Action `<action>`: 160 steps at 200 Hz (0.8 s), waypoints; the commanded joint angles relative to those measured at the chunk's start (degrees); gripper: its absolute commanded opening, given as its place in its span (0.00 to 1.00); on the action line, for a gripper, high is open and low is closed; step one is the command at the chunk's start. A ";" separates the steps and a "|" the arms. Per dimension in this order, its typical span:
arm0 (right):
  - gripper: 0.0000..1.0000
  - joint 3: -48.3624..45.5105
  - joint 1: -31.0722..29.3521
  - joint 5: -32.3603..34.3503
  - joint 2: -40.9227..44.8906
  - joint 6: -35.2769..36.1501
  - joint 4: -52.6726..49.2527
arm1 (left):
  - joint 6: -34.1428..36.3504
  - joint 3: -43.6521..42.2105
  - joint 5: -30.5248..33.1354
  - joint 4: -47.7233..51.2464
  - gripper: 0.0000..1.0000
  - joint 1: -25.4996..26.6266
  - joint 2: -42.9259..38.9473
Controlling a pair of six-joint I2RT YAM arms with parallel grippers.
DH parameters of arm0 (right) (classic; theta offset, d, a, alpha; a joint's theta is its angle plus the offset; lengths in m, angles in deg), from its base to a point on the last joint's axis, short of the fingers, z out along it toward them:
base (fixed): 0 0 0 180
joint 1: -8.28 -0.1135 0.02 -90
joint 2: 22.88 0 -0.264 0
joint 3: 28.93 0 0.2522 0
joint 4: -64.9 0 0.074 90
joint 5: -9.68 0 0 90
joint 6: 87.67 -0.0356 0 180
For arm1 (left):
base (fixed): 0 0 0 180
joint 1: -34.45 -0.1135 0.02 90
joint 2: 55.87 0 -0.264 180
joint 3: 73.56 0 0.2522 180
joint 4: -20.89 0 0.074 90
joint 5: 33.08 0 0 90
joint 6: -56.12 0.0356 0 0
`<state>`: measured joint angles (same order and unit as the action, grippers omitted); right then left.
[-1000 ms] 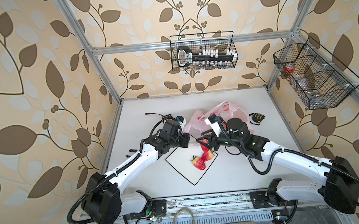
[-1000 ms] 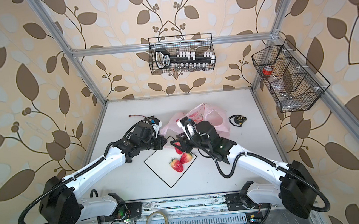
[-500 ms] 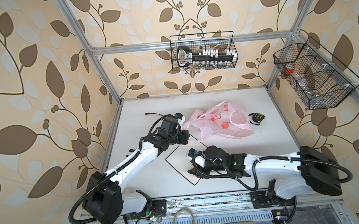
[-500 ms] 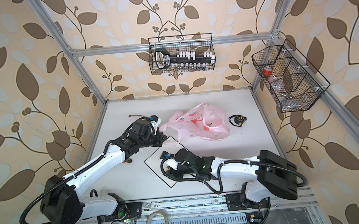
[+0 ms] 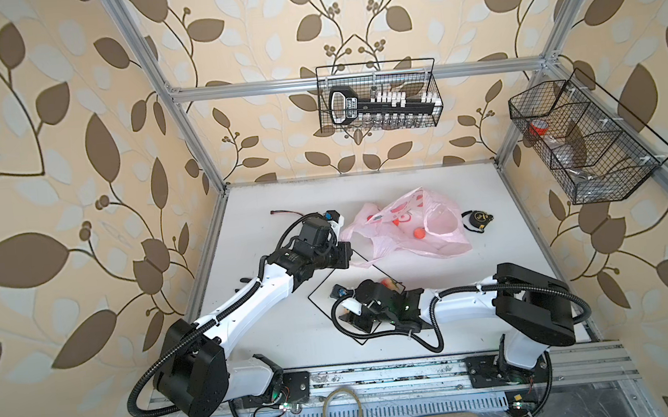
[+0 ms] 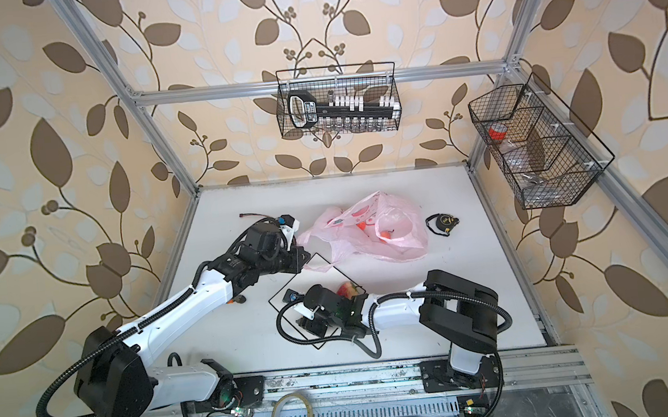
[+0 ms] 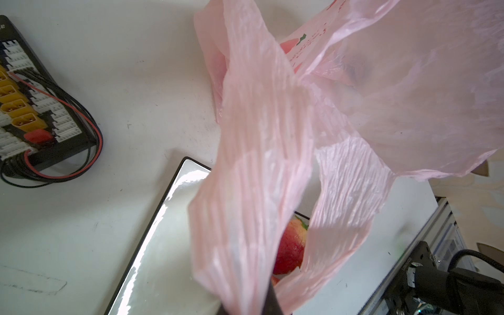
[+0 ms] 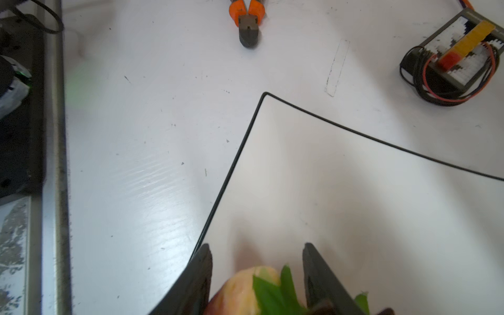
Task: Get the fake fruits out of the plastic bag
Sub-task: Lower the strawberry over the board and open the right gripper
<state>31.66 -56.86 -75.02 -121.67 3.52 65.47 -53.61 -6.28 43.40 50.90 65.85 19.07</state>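
The pink plastic bag [image 5: 409,227] [image 6: 372,231] lies crumpled behind the white black-rimmed plate [image 5: 343,275] [image 6: 309,274]. My left gripper [image 5: 349,254] [image 6: 303,258] is shut on one bag handle [image 7: 272,136], which it holds stretched over the plate's back corner. An orange ball [image 5: 420,233] [image 6: 386,234] shows through the bag. My right gripper [image 5: 349,314] [image 8: 257,259] hangs low over the plate [image 8: 354,191], shut on a yellow-red fake fruit [image 8: 245,289] with green leaves. Another red fruit [image 5: 389,283] [image 6: 346,289] [image 7: 290,251] lies on the plate beside the right wrist.
A black tape measure [image 5: 477,218] [image 6: 442,222] lies right of the bag. A connector board with wires [image 7: 27,109] [image 8: 463,54] sits near the left arm, and orange-handled pliers [image 8: 248,21] lie beside the plate. Wire baskets [image 5: 378,103] [image 5: 585,143] hang on the walls.
My right gripper has left the bag's mouth and come forward and down over the plate with a fruit in it. The bag has sagged flatter. My left gripper has stayed on the handle.
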 commanded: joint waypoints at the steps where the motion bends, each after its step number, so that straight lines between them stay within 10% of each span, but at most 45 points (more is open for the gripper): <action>1: 0.45 0.31 -0.59 2.86 -1.18 1.17 1.14 | -0.13 0.71 -1.03 -1.39 0.00 -0.39 -1.65; 81: 0.69 -1.65 -2.74 2.42 3.89 2.53 1.68 | -0.22 0.97 -1.64 -1.45 0.00 -0.41 -1.33; 160: 0.64 -7.43 -4.56 1.54 22.45 -1.49 -0.90 | -0.12 1.06 -1.60 -1.14 0.00 -0.42 -2.08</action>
<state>27.07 -61.08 -73.52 -106.32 4.37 65.82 -53.61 -6.28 42.46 50.84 65.85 19.05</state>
